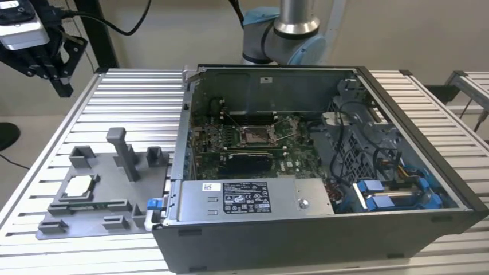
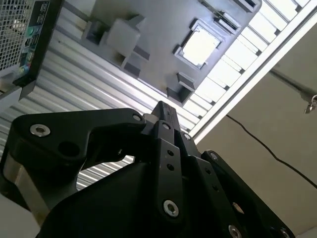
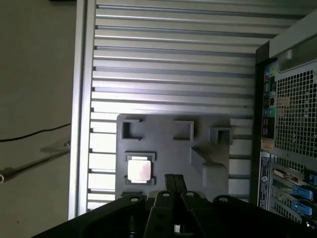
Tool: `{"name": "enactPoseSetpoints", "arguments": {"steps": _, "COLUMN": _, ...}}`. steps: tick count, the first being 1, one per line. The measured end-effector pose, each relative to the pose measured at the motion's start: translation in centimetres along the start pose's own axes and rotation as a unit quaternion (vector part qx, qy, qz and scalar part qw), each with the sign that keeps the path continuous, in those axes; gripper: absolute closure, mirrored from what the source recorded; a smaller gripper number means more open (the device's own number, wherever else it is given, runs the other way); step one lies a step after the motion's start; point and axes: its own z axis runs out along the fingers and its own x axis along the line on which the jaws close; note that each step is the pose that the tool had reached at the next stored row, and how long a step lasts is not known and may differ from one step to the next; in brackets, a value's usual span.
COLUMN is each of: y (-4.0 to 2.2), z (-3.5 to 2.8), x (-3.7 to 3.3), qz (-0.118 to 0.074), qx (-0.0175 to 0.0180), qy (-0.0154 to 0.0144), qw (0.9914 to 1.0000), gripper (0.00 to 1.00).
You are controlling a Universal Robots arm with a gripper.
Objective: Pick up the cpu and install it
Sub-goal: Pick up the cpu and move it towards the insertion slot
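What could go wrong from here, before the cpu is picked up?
1. The cpu lies low between raised blocks of the tray; the end effector could strike them.
2. The tall post stands close beside the cpu.
3. The socket sits deep in the case, so clearance may be tight.

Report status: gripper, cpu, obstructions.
Gripper shut, empty, raised well clear of the grey tray. Cpu lies in that tray, untouched. Nothing covers it.

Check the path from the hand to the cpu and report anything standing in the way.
Nothing visible does. The hand hangs high over the table, and the cpu lies uncovered in its recess on the grey tray. The tall post stands beside the cpu, not over it.
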Motion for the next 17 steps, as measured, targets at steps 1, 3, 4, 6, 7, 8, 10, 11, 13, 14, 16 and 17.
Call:
{"name": "enactPoseSetpoints", "arguments": {"steps": 1, "y": -0.02, "z": 0.0, "x": 0.15, "qz": 0.0, "qx": 0.0, "qy": 0.0, "qw": 1.0, "gripper": 1.0}}
{"name": "enactPoseSetpoints", "arguments": {"steps": 3, "y": -0.08, "z": -0.01, "x": 0.55, "qz": 0.0, "qx": 0.0, "qy": 0.0, "qw": 1.0, "gripper": 1.0}}
{"name": "enactPoseSetpoints", "arguments": {"steps": 4, "y": -0.13, "z": -0.01, "x": 0.75, "qz": 0.0, "qx": 0.0, "qy": 0.0, "qw": 1.0, "gripper": 1.0}}
{"name": "enactPoseSetpoints", "arguments": {"steps": 6, "y": -0.18, "z": -0.02, "x": 1.05, "qz": 0.0, "qx": 0.0, "qy": 0.0, "qw": 1.0, "gripper": 1.0}}
{"name": "enactPoseSetpoints", "arguments": {"steps": 7, "y": -0.21, "z": -0.02, "x": 1.19, "qz": 0.0, "qx": 0.0, "qy": 0.0, "qw": 1.0, "gripper": 1.0}}
{"name": "enactPoseSetpoints", "arguments": {"steps": 8, "y": -0.26, "z": -0.02, "x": 1.32, "qz": 0.0, "qx": 0.0, "qy": 0.0, "qw": 1.0, "gripper": 1.0}}
{"name": "enactPoseSetpoints", "arguments": {"steps": 10, "y": -0.39, "z": -0.02, "x": 1.58, "qz": 0.0, "qx": 0.0, "qy": 0.0, "qw": 1.0, "gripper": 1.0}}
{"name": "enactPoseSetpoints", "arguments": {"steps": 11, "y": -0.47, "z": -0.03, "x": 1.71, "qz": 0.0, "qx": 0.0, "qy": 0.0, "qw": 1.0, "gripper": 1.0}}
{"name": "enactPoseSetpoints", "arguments": {"steps": 13, "y": -0.63, "z": -0.03, "x": 1.99, "qz": 0.001, "qx": 0.0, "qy": 0.0, "qw": 1.0, "gripper": 1.0}}
{"name": "enactPoseSetpoints", "arguments": {"steps": 14, "y": -0.71, "z": -0.02, "x": 2.11, "qz": 0.001, "qx": 0.0, "qy": -0.0001, "qw": 1.0, "gripper": 1.0}}
{"name": "enactPoseSetpoints", "arguments": {"steps": 16, "y": -0.84, "z": -0.03, "x": 2.4, "qz": 0.001, "qx": 0.0, "qy": -0.0001, "qw": 1.0, "gripper": 1.0}}
{"name": "enactPoseSetpoints", "arguments": {"steps": 17, "y": -0.91, "z": -0.03, "x": 2.53, "qz": 0.001, "qx": 0.0, "qy": -0.0001, "qw": 1.0, "gripper": 1.0}}
